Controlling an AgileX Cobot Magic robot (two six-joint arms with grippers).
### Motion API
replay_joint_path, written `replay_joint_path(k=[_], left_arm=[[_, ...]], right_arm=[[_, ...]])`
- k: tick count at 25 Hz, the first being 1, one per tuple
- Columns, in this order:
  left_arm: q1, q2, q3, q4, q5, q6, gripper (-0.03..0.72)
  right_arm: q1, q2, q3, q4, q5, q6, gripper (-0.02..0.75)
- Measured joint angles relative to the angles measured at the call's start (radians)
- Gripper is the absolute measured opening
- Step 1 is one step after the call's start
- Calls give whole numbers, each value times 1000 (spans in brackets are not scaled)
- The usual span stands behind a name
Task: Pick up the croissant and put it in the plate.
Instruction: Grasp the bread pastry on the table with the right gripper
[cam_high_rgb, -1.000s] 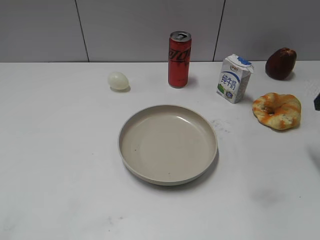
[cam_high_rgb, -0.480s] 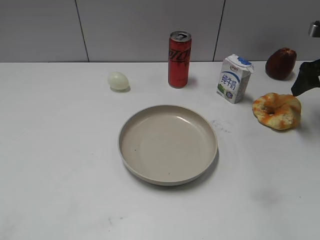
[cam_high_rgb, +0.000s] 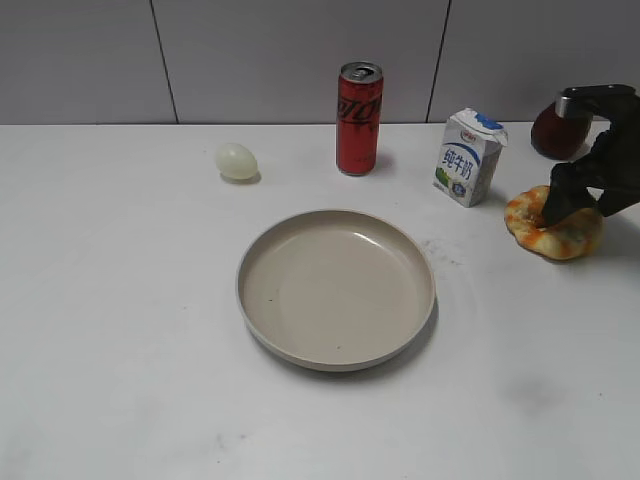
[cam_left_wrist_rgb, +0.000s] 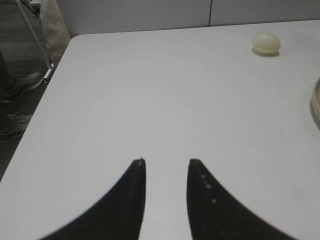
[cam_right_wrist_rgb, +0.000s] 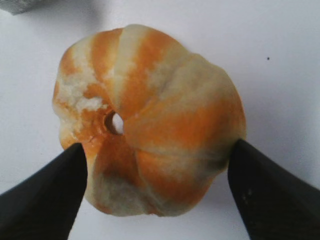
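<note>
The croissant (cam_high_rgb: 560, 236), a golden-yellow ring with orange streaks, lies on the white table at the right. It fills the right wrist view (cam_right_wrist_rgb: 150, 100). My right gripper (cam_high_rgb: 575, 205) is down over it, open, with one finger on each side of the pastry (cam_right_wrist_rgb: 157, 147). The fingers are at its edges or just touching them. The beige plate (cam_high_rgb: 335, 290) sits empty in the middle of the table, and its rim shows at the right edge of the left wrist view (cam_left_wrist_rgb: 316, 100). My left gripper (cam_left_wrist_rgb: 166, 161) is open and empty over bare table, outside the exterior view.
A pale egg (cam_high_rgb: 237, 161) lies at the back left, also in the left wrist view (cam_left_wrist_rgb: 266, 43). A red can (cam_high_rgb: 358, 118) and a milk carton (cam_high_rgb: 468, 157) stand behind the plate. A dark reddish fruit (cam_high_rgb: 548, 130) is partly hidden behind the right arm. The table's left edge (cam_left_wrist_rgb: 55, 75) shows.
My right gripper has come in from the right edge and moved down and left over the croissant, now straddling it. Nothing else has moved.
</note>
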Motion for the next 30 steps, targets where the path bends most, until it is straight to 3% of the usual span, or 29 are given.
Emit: replay_joint_path(k=[7, 19, 23, 30], left_arm=[[0, 0, 0, 0, 0, 0, 228], [0, 0, 0, 0, 0, 0, 228], [0, 0, 0, 0, 0, 0, 228], [0, 0, 0, 0, 0, 0, 228]], right_arm=[[0, 36, -1, -92, -41, 78, 666], [0, 60, -9, -53, -73, 49, 611], [0, 62, -9, -46, -72, 46, 521], [0, 62, -11, -38, -55, 54, 247]])
